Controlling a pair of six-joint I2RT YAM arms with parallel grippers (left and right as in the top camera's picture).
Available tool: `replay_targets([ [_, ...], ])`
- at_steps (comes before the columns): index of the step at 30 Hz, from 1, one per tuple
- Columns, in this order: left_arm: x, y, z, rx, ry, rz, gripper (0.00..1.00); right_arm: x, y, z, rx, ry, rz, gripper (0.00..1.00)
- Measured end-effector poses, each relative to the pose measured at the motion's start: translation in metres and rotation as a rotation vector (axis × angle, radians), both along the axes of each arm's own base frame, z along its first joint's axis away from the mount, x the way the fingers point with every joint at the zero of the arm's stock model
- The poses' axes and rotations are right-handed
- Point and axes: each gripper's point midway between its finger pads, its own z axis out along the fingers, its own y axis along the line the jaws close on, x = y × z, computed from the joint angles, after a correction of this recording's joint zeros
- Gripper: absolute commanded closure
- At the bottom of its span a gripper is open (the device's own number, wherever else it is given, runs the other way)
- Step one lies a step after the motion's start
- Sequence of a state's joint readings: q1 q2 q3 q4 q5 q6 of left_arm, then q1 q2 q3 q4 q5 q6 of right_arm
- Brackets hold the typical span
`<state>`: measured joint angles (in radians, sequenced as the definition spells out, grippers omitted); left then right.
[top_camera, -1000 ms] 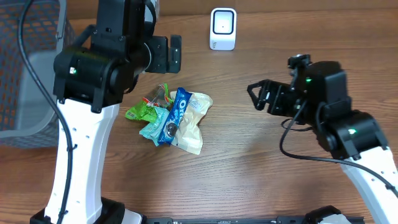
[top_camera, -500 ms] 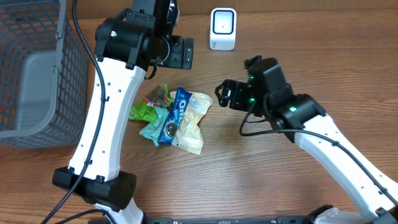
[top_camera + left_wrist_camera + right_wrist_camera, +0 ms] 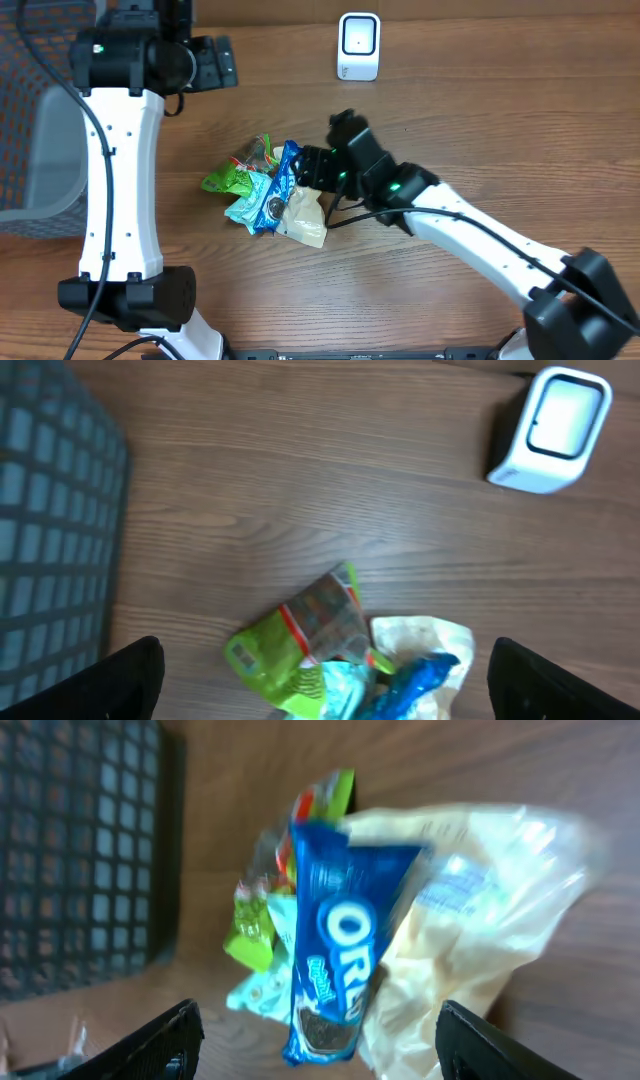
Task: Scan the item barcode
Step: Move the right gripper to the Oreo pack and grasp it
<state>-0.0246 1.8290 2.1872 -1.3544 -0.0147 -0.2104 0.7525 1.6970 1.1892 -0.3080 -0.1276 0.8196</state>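
Note:
A blue Oreo packet [image 3: 283, 185] lies on top of a small pile with a cream bag [image 3: 305, 215], a green packet [image 3: 228, 178] and a teal packet [image 3: 245, 208]. My right gripper [image 3: 303, 170] is at the pile's right side. In the right wrist view it [image 3: 325, 1045] stands open, its fingers astride the Oreo packet [image 3: 345, 950] and part of the cream bag [image 3: 470, 920], holding nothing. The white scanner [image 3: 358, 45] stands at the back of the table. My left gripper [image 3: 226, 62] hangs open and empty, back left of the pile, looking down on the green packet [image 3: 285, 655] and scanner [image 3: 550, 430].
A grey wire basket [image 3: 40, 150] fills the table's left side and shows in both wrist views [image 3: 50, 560] [image 3: 80, 840]. Bare wooden tabletop [image 3: 480, 120] lies to the right of the pile and in front of the scanner.
My right arm has swung left from the table's right side to the pile, its jaws narrowing a little. The left arm has pulled back and left, away from the pile.

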Motion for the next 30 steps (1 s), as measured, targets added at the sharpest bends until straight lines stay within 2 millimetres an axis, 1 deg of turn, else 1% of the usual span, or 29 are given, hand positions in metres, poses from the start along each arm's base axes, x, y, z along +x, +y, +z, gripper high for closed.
replay_targets([
  [2,0.0,0.006,0.0,0.0,0.0,0.013,0.06,-0.008,0.009,-0.015,-0.016,0.031,0.01,0.24],
  [5,-0.001,0.008,0.0,0.0,0.003,0.018,0.05,-0.02,0.02,-0.041,-0.047,0.087,0.021,0.24],
  [7,-0.001,0.008,0.0,0.0,0.003,0.018,0.05,-0.023,0.023,-0.049,-0.053,0.106,0.02,0.24],
  [14,-0.001,0.008,0.0,0.0,0.003,0.018,0.06,-0.022,0.03,-0.045,-0.026,0.093,0.013,0.27],
  [19,-0.001,0.008,-0.001,0.0,0.004,0.018,0.09,-0.022,0.044,-0.042,0.01,0.063,0.031,0.29],
  [21,-0.001,0.008,-0.001,0.0,0.004,0.018,0.09,-0.023,0.048,-0.049,0.005,0.067,0.038,0.31],
  [24,-0.001,0.008,-0.001,0.0,0.004,0.018,0.09,-0.024,0.05,-0.069,-0.018,0.091,0.039,0.31],
  [25,-0.001,0.008,-0.001,0.0,0.004,0.018,0.09,-0.025,0.049,-0.074,-0.025,0.1,0.037,0.33],
  [27,-0.001,0.008,-0.001,0.0,0.007,0.018,0.1,-0.025,0.049,-0.083,-0.036,0.114,0.034,0.41],
  [29,-0.002,0.008,-0.001,0.0,0.011,0.018,0.1,-0.025,0.049,-0.087,-0.041,0.121,0.031,0.48],
  [30,-0.002,0.008,-0.002,0.0,0.011,0.018,0.1,-0.025,0.049,-0.087,-0.04,0.12,0.032,0.53],
])
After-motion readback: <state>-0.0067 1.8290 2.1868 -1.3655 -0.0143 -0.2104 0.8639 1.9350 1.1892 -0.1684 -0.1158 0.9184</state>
